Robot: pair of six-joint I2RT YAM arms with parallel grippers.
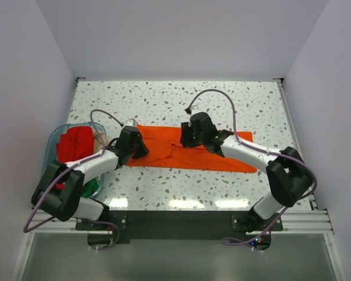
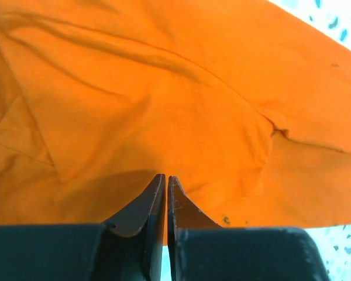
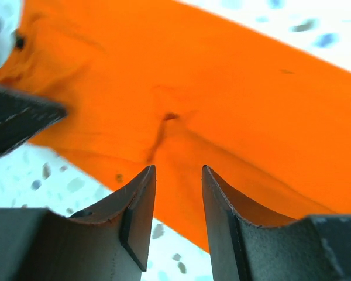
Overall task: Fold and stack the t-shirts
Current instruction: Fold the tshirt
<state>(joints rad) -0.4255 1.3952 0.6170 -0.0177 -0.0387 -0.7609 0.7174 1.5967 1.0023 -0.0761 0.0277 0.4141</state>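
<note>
The orange shirt (image 1: 190,157) lies across the surface (image 1: 164,105) as a long, part-folded band. The left jaws are almost closed, empty just above its left end; the right jaws stand half open above it, holding nothing. A red shirt (image 1: 75,145) and a green shirt (image 1: 92,188) sit in the tub (image 1: 51,139), and nothing is stacked yet

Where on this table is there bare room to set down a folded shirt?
The widest bare patch is the far strip of table beyond the orange shirt. A narrower strip lies between the shirt and the near edge. The left side is crowded: the tub and left arm fill it.
</note>
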